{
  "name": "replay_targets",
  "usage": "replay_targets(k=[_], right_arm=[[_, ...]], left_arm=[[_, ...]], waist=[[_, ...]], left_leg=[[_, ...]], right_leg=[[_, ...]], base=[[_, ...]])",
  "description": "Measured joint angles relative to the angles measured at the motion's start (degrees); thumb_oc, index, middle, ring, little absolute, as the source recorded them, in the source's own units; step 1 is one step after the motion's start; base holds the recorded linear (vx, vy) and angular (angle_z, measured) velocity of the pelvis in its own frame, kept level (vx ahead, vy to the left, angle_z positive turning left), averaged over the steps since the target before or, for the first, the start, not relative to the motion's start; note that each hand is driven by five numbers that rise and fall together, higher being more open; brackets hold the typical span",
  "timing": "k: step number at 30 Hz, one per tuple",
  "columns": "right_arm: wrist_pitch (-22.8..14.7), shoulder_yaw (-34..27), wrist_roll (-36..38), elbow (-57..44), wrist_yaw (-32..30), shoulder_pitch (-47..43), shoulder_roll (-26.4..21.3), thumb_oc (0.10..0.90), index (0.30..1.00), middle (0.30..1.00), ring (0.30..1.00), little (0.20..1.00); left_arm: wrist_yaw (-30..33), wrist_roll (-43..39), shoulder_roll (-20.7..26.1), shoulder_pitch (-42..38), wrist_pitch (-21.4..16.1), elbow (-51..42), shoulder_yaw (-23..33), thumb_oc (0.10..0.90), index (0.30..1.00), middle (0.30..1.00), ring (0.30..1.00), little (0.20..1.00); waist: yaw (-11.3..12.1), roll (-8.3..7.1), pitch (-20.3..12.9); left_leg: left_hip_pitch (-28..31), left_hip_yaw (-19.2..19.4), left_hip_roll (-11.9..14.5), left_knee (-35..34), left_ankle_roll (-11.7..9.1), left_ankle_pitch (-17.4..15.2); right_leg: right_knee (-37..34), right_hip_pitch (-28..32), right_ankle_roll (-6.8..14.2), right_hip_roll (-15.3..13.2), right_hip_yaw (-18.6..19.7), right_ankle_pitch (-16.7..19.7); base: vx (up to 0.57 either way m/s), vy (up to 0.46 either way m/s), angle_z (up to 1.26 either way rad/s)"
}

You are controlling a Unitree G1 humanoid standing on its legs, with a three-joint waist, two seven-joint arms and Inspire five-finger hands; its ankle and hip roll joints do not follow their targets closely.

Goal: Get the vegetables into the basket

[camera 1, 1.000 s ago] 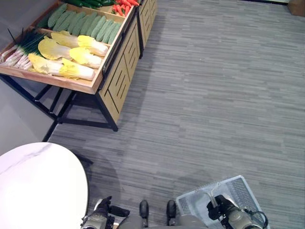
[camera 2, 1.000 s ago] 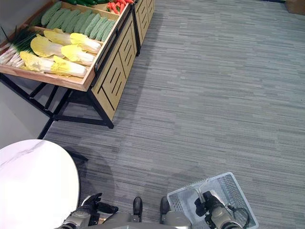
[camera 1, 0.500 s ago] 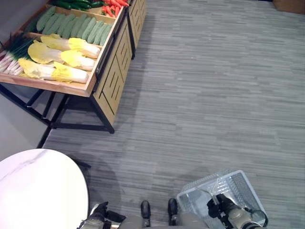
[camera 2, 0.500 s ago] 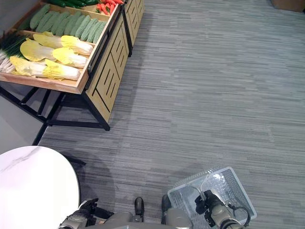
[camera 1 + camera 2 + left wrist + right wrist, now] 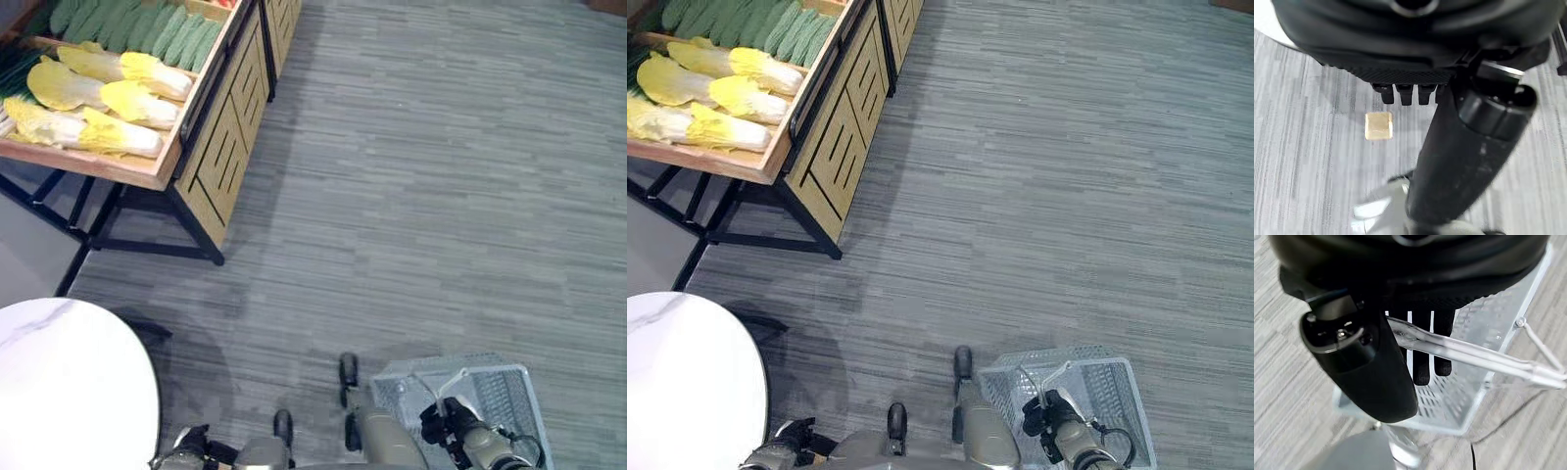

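A clear plastic basket (image 5: pixel 502 399) hangs low at my right side, just above the grey floor, with nothing in it. My right hand (image 5: pixel 446 428) is shut on the basket's handle (image 5: pixel 1469 351), which runs between its thumb and fingers (image 5: pixel 1421 363). The vegetables lie on a wooden stand (image 5: pixel 201 147) at the far left: pale yellow cabbages (image 5: pixel 93 103) in the near tray and green cucumbers (image 5: pixel 147 27) behind them. My left hand (image 5: pixel 188 441) hangs by my side near the round table, its fingers (image 5: pixel 1405 93) relaxed and holding nothing.
A white round marble table (image 5: pixel 69 382) stands at the lower left. The stand rests on black metal legs (image 5: pixel 93 230). Grey striped carpet (image 5: pixel 421 196) stretches wide between me and the stand. A small tan square (image 5: pixel 1378 126) lies on the floor.
The whole view has shifted, so the camera has moved; the stand now sits further toward the upper left corner. The basket stays in my right hand, and the left hand shows lower.
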Motion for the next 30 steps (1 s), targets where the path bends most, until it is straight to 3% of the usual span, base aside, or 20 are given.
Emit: replay_targets(k=[2, 4, 9, 10, 11, 12, 13, 15, 16, 18, 20, 21, 22, 24, 25, 28, 30], right_arm=[[0.03, 0.31, -0.08, -0.58, 0.48, -0.12, -0.50, 0.400, 0.300, 0.300, 0.300, 0.300], [0.39, 0.48, -0.09, -0.35, 0.62, 0.33, -0.91, 0.400, 0.300, 0.300, 0.300, 0.300], [0.12, 0.46, -0.05, -0.27, 0.68, 1.67, -1.28, 0.400, 0.300, 0.300, 0.300, 0.300], [0.11, 0.64, -0.02, -0.19, 1.17, 2.27, -1.05, 0.400, 0.300, 0.300, 0.300, 0.300], [0.20, 0.74, -0.03, 0.06, 1.26, 2.49, -1.10, 0.400, 0.300, 0.300, 0.300, 0.300], [0.22, 0.21, 0.01, 0.13, 1.18, 3.09, -1.03, 0.400, 0.300, 0.300, 0.300, 0.300], [0.15, 0.45, 0.06, 0.10, 1.21, 2.86, -1.01, 0.400, 0.300, 0.300, 0.300, 0.300], [-0.12, 2.57, 0.11, 1.29, 1.14, 2.30, -0.93, 0.400, 0.300, 0.300, 0.300, 0.300], [-0.54, 2.93, 0.70, 1.28, 1.19, 1.87, -0.54, 0.400, 0.300, 0.300, 0.300, 0.300], [-0.36, 2.96, 1.87, 1.51, 1.29, 1.90, 0.29, 0.400, 0.300, 0.300, 0.300, 0.300], [-0.37, 3.20, 2.07, 1.96, 1.36, 2.03, 0.51, 0.400, 0.300, 0.300, 0.300, 0.300], [-0.36, 3.19, 2.06, 1.99, 1.36, 1.91, 0.49, 0.400, 0.300, 0.300, 0.300, 0.300], [-0.44, 3.15, 2.06, 1.77, 1.29, 1.74, 0.55, 0.400, 0.300, 0.300, 0.300, 0.300], [-0.38, 2.94, 2.06, 2.08, 1.19, 1.22, 0.74, 0.400, 0.300, 0.300, 0.300, 0.300], [-0.35, 2.93, 2.05, 2.04, 1.15, 1.23, 0.71, 0.400, 0.300, 0.300, 0.300, 0.300], [-0.25, 2.85, 2.03, 2.23, 0.86, 0.20, 0.69, 0.400, 0.300, 0.300, 0.300, 0.300], [-0.23, 2.95, 2.01, 2.24, 0.90, -0.25, 0.79, 0.400, 0.300, 0.300, 0.300, 0.300]], left_arm=[[-0.01, 0.04, -0.06, -0.46, -0.02, 0.00, 0.11, 0.900, 1.000, 1.000, 1.000, 1.000], [-0.05, 0.04, -0.22, -1.36, -0.08, -0.06, 0.62, 0.900, 1.000, 1.000, 1.000, 1.000], [-0.21, 0.00, -0.77, -1.75, -0.27, -0.95, 0.51, 0.900, 1.000, 1.000, 1.000, 1.000], [-0.14, -0.08, -0.89, -2.25, -0.36, -0.85, 0.76, 0.900, 1.000, 1.000, 1.000, 1.000], [-0.10, -0.22, -1.41, -2.08, -0.37, -0.90, 1.29, 0.900, 1.000, 1.000, 1.000, 1.000], [0.21, -0.37, -1.19, -2.43, -0.64, -1.17, 2.16, 0.900, 1.000, 1.000, 1.000, 1.000], [0.43, -0.70, -1.32, -2.61, -0.74, -1.31, 2.20, 0.900, 1.000, 1.000, 1.000, 1.000], [0.76, -1.46, -1.17, -2.68, -0.68, -1.01, 2.22, 0.900, 1.000, 1.000, 1.000, 1.000], [0.88, -2.15, -0.65, -2.90, -0.37, -0.92, 2.23, 0.900, 1.000, 1.000, 1.000, 1.000], [0.89, -2.39, 0.53, -3.50, -0.20, -1.22, 1.68, 0.900, 1.000, 1.000, 1.000, 1.000], [0.91, -2.45, 0.92, -3.50, -0.25, -1.79, 1.70, 0.900, 1.000, 1.000, 1.000, 1.000], [0.91, -2.45, 1.01, -3.43, -0.28, -1.87, 1.74, 0.900, 1.000, 1.000, 1.000, 1.000], [0.92, -2.47, 1.12, -2.78, -0.24, -2.12, 1.79, 0.900, 1.000, 1.000, 1.000, 1.000], [0.94, -2.80, 1.12, -2.06, -0.24, -2.02, 1.86, 0.900, 1.000, 1.000, 1.000, 1.000], [0.96, -2.86, 1.08, -1.86, -0.22, -2.01, 1.91, 0.900, 1.000, 1.000, 1.000, 1.000], [0.85, -2.85, 0.95, -1.11, -0.21, -1.20, 1.93, 0.900, 1.000, 1.000, 1.000, 1.000], [0.86, -2.78, 0.84, -0.24, -0.15, -0.65, 1.93, 0.900, 1.000, 1.000, 1.000, 1.000]], waist=[[-0.26, 0.76, 0.04], [-0.33, 0.80, -0.06], [-0.60, 1.23, -1.22], [-0.59, 0.55, -1.90], [-0.24, 0.45, -2.35], [-0.22, 0.52, -2.45], [0.14, 0.68, -2.55], [0.22, 0.59, -2.59], [-0.24, -0.18, -2.78], [-0.33, -1.89, -2.72], [-0.51, -4.05, -1.93], [-0.56, -4.45, -1.89], [-0.58, -5.35, -2.14], [-0.58, -6.24, -1.96], [-0.65, -6.24, -2.08], [-0.76, -6.48, -2.33], [-0.75, -5.94, -2.53]], left_leg=[[0.76, -0.15, 2.03, 0.51, -1.10, -0.75], [1.05, -0.21, 3.09, 2.07, -1.42, -0.53], [-0.03, -3.69, 4.26, 7.12, -4.81, -0.15], [-6.11, -6.25, 3.10, 19.81, -7.52, -0.81], [-8.68, -6.74, 3.04, 25.11, -9.43, -0.76], [-13.99, -7.94, 2.88, 35.43, -10.60, -0.04], [-17.61, -7.83, 2.92, 42.17, -11.15, 0.57], [-20.80, -5.88, 3.41, 48.94, -9.24, 0.24], [-21.82, -3.21, 3.35, 47.13, -7.12, -0.05], [-22.48, -0.31, 2.48, 40.70, -4.47, -1.03], [-23.06, -0.65, -1.12, 27.20, -4.00, -0.56], [-22.90, -0.67, -2.10, 23.92, -3.39, 0.55], [-22.42, -0.79, -3.78, 17.32, -2.13, 2.98], [-21.05, -1.64, -5.34, 10.70, -0.83, 6.11], [-20.29, -2.24, -5.88, 8.07, -0.07, 7.86], [-18.66, -9.32, -7.07, -0.16, -0.01, 13.60], [-17.27, -9.72, -6.51, -0.16, 0.78, 14.07]], right_leg=[[0.00, 1.26, -0.89, 1.49, -1.63, -0.41], [-0.01, 3.20, -3.84, 2.34, -3.02, -1.60], [0.07, 6.30, -6.30, 2.95, -4.43, -4.18], [0.04, 8.15, -6.66, 1.36, -5.43, -5.80], [0.13, 8.52, -7.42, 1.32, -5.99, -6.26], [0.96, 8.62, -8.47, 1.26, -7.10, -6.96], [1.20, 9.12, -9.43, 1.63, -7.37, -7.58], [0.95, 10.38, -10.32, 2.31, -7.79, -8.00], [0.50, 11.81, -12.19, 2.43, -8.10, -9.65], [0.24, 13.10, -12.99, 2.15, -9.26, -9.69], [0.24, 14.51, -12.00, 1.45, -11.21, -10.55], [0.34, 14.70, -11.91, 1.36, -11.58, -10.61], [0.30, 15.33, -10.89, 1.25, -11.62, -11.22], [0.23, 16.67, -9.71, 1.21, -11.13, -11.95], [0.22, 17.24, -9.45, 1.23, -10.75, -12.13], [0.19, 19.22, -7.51, 1.11, -7.02, -13.49], [0.18, 21.21, -7.08, 0.95, -5.54, -14.77]], base=[[0.41, -0.148, 0.21], [0.43, -0.166, 0.48], [0.51, -0.275, 0.53], [0.42, -0.347, 0.67], [0.33, -0.328, 0.83], [0.17, -0.157, 0.35], [0.27, -0.234, 0.25], [0.20, -0.152, 0.01], [0.20, -0.129, 0.22], [0.19, -0.083, 0.38], [0.18, -0.014, 0.36], [0.20, 0.043, 0.17], [0.14, 0.033, 0.00], [0.20, 0.066, -0.09], [0.35, 0.172, -0.21], [0.28, 0.174, -0.35], [0.36, 0.247, -0.57]])
